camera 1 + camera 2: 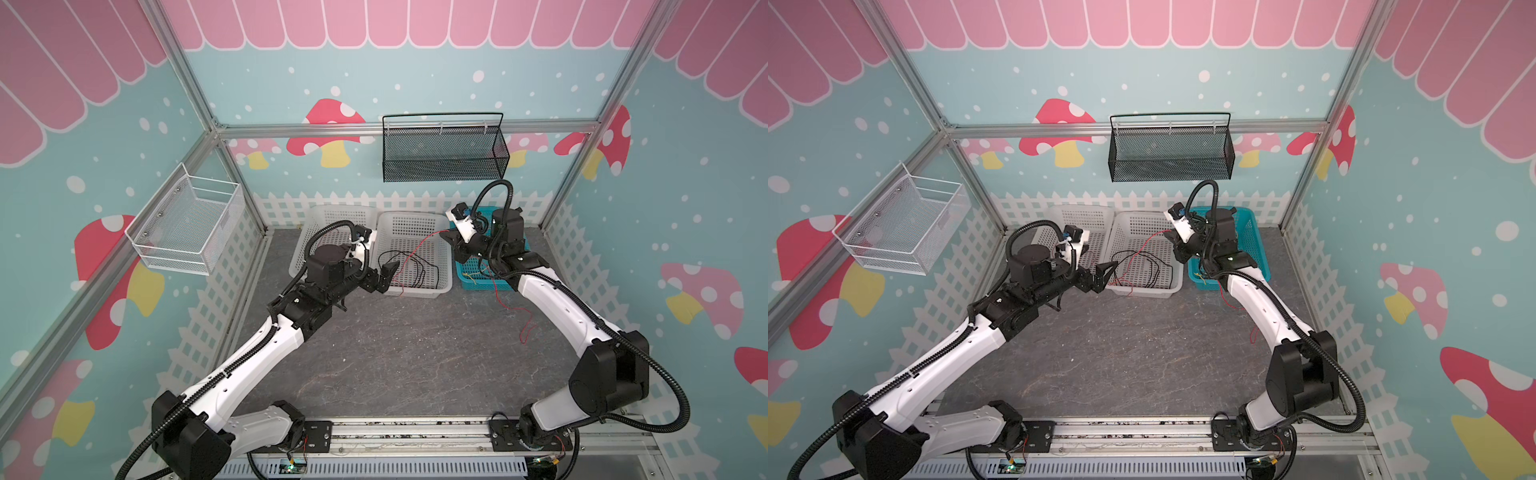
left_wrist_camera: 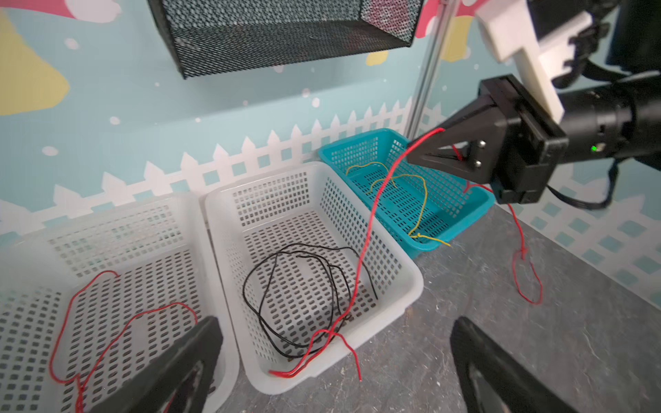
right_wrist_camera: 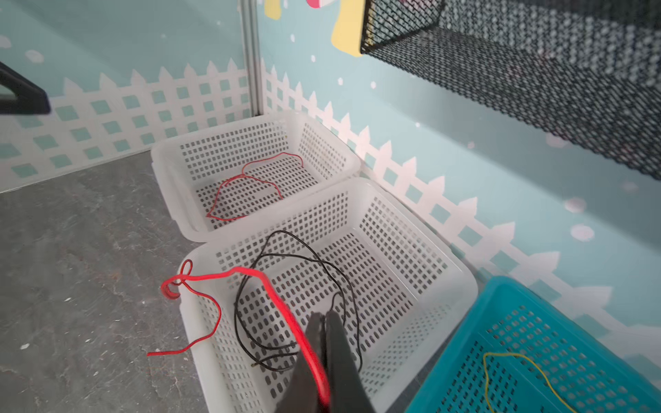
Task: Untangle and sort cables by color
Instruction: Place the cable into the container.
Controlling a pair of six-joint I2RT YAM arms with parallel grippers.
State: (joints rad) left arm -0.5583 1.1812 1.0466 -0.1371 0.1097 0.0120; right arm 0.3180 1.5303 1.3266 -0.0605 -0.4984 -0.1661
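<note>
— Red and thread-thin: in a top view the thin red cable (image 1: 424, 243) is slanting down from the right gripper (image 1: 446, 236), whose jaws are pinching it above the right rim of the middle white perforated plastic basket (image 1: 419, 294).
— And the left gripper (image 1: 384, 276)?
— Spread wide, gripping nothing, at that basket's near left corner.
— Left wrist view?
— That cable is crossing the thin black cables (image 2: 264, 286) coiled inside and bunching at the near rim; its other end is trailing onto the grey tabletop (image 2: 465, 271) on the right. A thin yellow cable (image 2: 424, 200) is lying in the teal perforated plastic basket (image 2: 357, 143), a second red cable (image 2: 71, 304) in the left white perforated plastic basket (image 2: 107, 229).
— The right wrist view?
— Jaws pressing together on red, black loops lying below.
— How will it handle?
— I'm judging it light, limp and snag-prone. Taking hold at the knotted bunch (image 3: 175, 286) by the near rim looks wisest.
</note>
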